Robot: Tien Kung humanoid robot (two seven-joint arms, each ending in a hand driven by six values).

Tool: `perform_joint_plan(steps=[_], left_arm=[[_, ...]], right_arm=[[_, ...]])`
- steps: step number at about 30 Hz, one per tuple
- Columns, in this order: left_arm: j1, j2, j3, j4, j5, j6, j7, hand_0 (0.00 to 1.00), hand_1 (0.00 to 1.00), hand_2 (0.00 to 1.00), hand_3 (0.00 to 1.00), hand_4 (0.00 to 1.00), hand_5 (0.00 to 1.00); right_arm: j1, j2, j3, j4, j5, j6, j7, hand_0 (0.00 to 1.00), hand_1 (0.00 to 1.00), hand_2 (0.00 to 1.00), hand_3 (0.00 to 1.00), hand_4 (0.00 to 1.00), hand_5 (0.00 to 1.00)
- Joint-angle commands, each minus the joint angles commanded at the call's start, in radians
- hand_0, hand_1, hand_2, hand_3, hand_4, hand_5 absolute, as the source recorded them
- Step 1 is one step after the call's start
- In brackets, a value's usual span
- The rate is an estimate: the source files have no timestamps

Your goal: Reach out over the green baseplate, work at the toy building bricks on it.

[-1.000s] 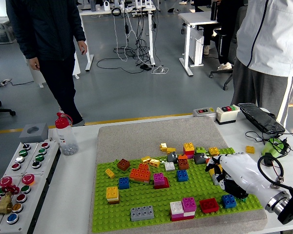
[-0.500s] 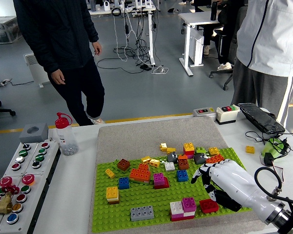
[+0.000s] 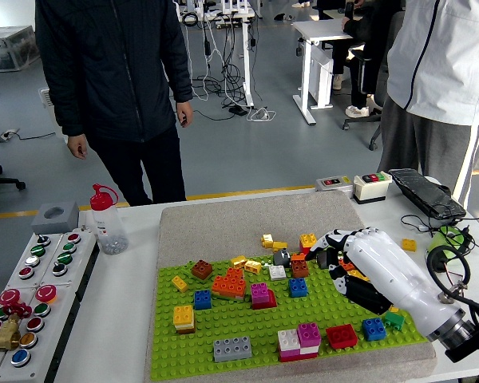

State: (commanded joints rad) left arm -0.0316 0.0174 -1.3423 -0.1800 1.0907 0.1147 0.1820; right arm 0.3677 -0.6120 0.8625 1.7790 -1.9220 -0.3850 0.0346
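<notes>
Your right hand (image 3: 353, 254) hovers, fingers loosely spread and gripping nothing, over the green baseplate (image 3: 247, 327); most toy building bricks (image 3: 259, 295) lie at its nine o'clock on the worktop (image 3: 112, 319).

On the counter (image 3: 120, 319), a control box (image 3: 33, 291) studded with coloured buttons lies at the left edge, with a grey block (image 3: 54, 216) at its far end and a clear bottle (image 3: 107, 221) with a red cap standing just beside that. At the far right sit a small switch box (image 3: 372, 186), a black keyboard (image 3: 425, 194), tangled cables (image 3: 451, 275) and one loose yellow brick (image 3: 409, 245). Beyond the counter a person in a dark jacket (image 3: 116, 72) stands at the left, arms hanging, and a person in a white jacket (image 3: 447, 56) stands at the right, with white desks (image 3: 323, 36) and floor cables (image 3: 223, 80) behind them.
</notes>
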Motion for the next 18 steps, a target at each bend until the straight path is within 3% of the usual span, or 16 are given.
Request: perform_joint_plan(steps=[6, 15, 18], left_arm=[[0.005, 0.002, 0.026, 0.0, -0.045, -0.005, -0.019, 0.724, 0.772, 0.8, 0.683, 0.48, 0.998], [-0.021, 0.008, 0.044, 0.0, -0.112, 0.017, -0.078, 0.721, 0.775, 0.804, 0.691, 0.48, 0.998], [-0.026, 0.004, 0.054, 0.0, -0.134, 0.009, -0.074, 0.723, 0.777, 0.814, 0.694, 0.48, 0.998]], right_arm=[[0.028, -0.017, -0.034, 0.0, -0.024, 0.028, -0.042, 0.301, 0.399, 0.595, 0.531, 0.002, 0.002], [0.151, 0.052, -0.122, -0.015, -0.077, 0.105, -0.131, 0.3, 0.398, 0.599, 0.537, 0.002, 0.002], [0.179, 0.069, -0.139, -0.035, -0.089, 0.115, -0.148, 0.299, 0.396, 0.601, 0.537, 0.002, 0.002]])
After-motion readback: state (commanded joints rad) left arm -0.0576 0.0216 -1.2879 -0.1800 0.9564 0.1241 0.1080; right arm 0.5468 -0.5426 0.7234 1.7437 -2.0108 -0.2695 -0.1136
